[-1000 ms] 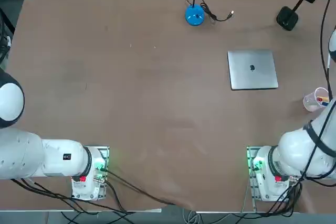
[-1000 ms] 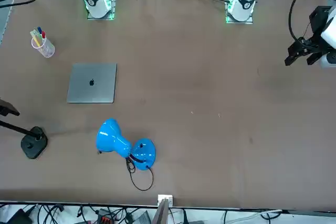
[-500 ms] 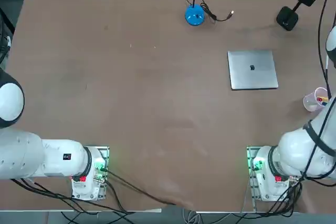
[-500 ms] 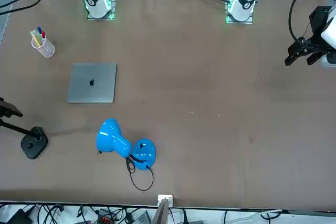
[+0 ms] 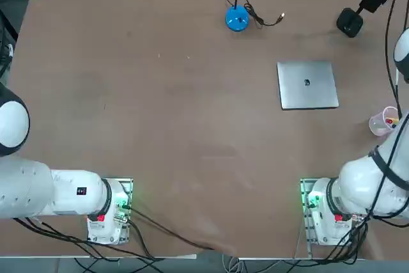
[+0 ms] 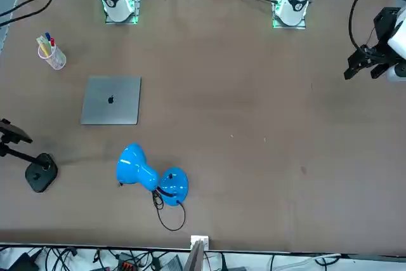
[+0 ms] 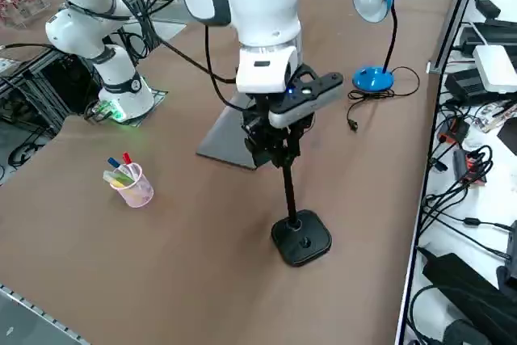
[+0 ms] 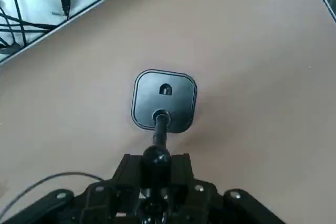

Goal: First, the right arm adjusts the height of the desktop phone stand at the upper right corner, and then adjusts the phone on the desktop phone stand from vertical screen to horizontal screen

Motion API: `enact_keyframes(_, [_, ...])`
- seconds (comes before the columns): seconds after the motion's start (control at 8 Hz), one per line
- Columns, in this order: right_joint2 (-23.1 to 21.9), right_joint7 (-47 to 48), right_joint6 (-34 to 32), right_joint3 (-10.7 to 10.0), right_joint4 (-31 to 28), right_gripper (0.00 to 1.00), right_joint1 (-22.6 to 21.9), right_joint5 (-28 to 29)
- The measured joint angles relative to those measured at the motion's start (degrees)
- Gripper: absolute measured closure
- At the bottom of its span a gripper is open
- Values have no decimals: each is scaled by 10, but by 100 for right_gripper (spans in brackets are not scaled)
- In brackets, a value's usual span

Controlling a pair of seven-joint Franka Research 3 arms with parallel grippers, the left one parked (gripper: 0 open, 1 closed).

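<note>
Our right tool (image 8: 156, 174) is closed around the upper part of the desktop phone stand (image 8: 160, 132), at the ball-shaped joint of its slanted pole. Below the tool, the stand's rounded-square base (image 7: 301, 238) sits flat on the counter (image 5: 192, 126). We cannot make out the phone. We judge this to be the height adjustment: we want to move slowly along the pole's own line, keeping the grip snug without wrenching the joint sideways. If the base starts to tip or slide, we ease off. From the base, the silver laptop (image 5: 308, 85) lies toward the robot and to the left, so we keep our sweep away from it.
</note>
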State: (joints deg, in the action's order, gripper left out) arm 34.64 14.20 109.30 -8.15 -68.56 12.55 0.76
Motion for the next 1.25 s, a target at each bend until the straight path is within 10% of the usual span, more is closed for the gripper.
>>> enact_keyframes(1.25, [48,14,31,-1,1,70,1,-2])
